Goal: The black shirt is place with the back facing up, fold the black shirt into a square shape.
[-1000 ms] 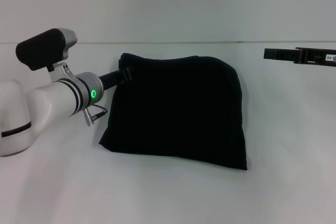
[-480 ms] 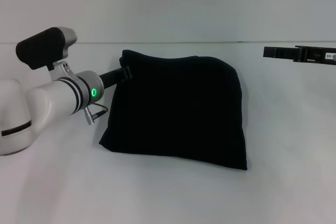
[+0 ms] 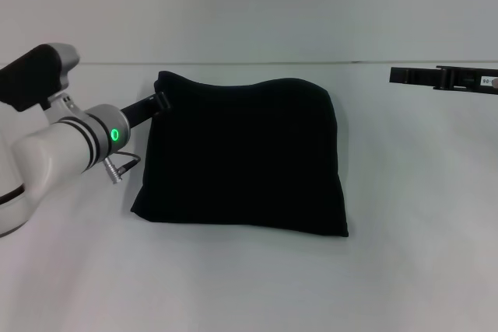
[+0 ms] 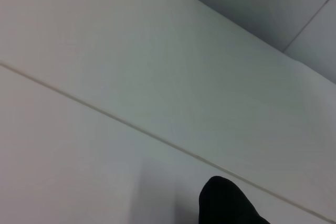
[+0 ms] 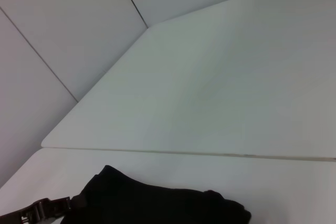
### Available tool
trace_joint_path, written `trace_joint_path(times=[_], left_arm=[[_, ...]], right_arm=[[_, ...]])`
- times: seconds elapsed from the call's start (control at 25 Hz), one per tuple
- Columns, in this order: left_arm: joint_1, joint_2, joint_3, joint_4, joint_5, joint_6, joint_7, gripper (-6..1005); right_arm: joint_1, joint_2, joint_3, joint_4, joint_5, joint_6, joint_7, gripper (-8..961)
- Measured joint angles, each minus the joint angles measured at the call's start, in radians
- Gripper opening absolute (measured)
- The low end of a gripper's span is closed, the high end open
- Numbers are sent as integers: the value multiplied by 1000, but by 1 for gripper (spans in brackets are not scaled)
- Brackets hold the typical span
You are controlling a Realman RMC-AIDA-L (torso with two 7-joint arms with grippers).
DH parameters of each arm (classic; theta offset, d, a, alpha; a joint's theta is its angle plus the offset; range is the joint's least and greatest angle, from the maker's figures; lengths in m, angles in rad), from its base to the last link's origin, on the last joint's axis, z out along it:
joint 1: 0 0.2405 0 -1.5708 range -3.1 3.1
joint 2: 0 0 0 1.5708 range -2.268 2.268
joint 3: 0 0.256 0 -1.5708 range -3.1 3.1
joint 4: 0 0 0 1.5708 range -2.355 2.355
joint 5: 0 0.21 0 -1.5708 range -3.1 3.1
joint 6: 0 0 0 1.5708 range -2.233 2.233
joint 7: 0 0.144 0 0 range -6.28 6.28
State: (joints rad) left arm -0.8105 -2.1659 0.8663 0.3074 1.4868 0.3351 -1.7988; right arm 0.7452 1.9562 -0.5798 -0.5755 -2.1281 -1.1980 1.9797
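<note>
The large plain black soft-fabric shirt (image 3: 241, 161) lies on the white table (image 3: 420, 254), already folded into a roughly square bundle. The left gripper (image 3: 158, 102) sits at the bundle's far left corner; whether it grips the fabric or has let go cannot be told. The right gripper (image 3: 445, 78) hangs well to the right of the shirt, empty, whether open or closed also unclear. To finish well, I judge the corner should be squared without dragging the layers apart. No lettering or label is readable on the shirt

Left gripper (image 3: 158, 102) jaws hidden against the black shirt (image 3: 241, 161).
</note>
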Motion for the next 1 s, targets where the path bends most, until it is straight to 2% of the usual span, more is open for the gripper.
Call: trace_joint_path(times=[0.32,0.52,0.84,1.0], left_arm=[[32,2,-63,12,-4,31,0,6],[30,3,-60,13,0,45,4,6],[27,3,-56,13,6,54,5,7],[33,3,-58,25,7,80,6,59]], right_arm=[[4,3,-1,3,-1,9,-1,606],[5,4,-2,3,0,9,-1,607],[5,4,-2,1,2,8,-1,662],[5,4,-2,-1,3,9,-7,690]])
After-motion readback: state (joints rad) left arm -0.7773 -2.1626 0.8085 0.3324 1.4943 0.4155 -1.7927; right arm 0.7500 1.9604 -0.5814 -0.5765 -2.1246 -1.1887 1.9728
